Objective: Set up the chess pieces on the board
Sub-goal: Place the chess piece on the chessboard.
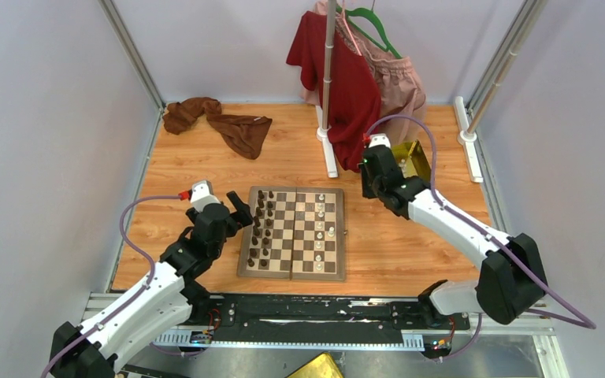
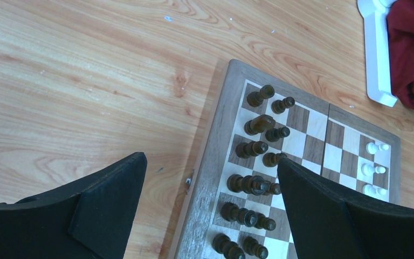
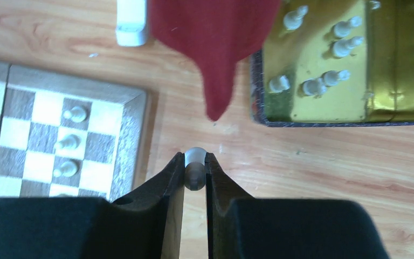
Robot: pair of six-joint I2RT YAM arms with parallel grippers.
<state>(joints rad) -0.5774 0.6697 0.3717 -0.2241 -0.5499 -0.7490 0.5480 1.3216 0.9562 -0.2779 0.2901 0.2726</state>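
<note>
Clamping a small cream-white turned chess piece (image 3: 195, 161), head poking forward, the right claw (image 3: 195, 175) hangs above the wooden bench (image 3: 302, 162) between the gold metal tray (image 3: 312, 110) and the checkered wooden folding board (image 3: 132, 140) — its border lies just left, with bare wood between. The left claw (image 2: 210, 164), spread empty, sits by the dark brown pieces (image 2: 250, 148).

Wooden tabletop (image 3: 312, 162) beneath both grippers. Red garment (image 3: 215, 48) hangs just ahead of the right gripper (image 3: 195, 167). The gold metal tray (image 3: 396, 59) lies ahead and to that gripper's right, the white stand foot (image 3: 131, 21) ahead and to its left. Pink garment (image 1: 400, 79) and green hanger (image 1: 372, 25) hang behind the red one. Crumpled brown cloth (image 1: 228, 122) lies well beyond the left gripper (image 2: 209, 159).
</note>
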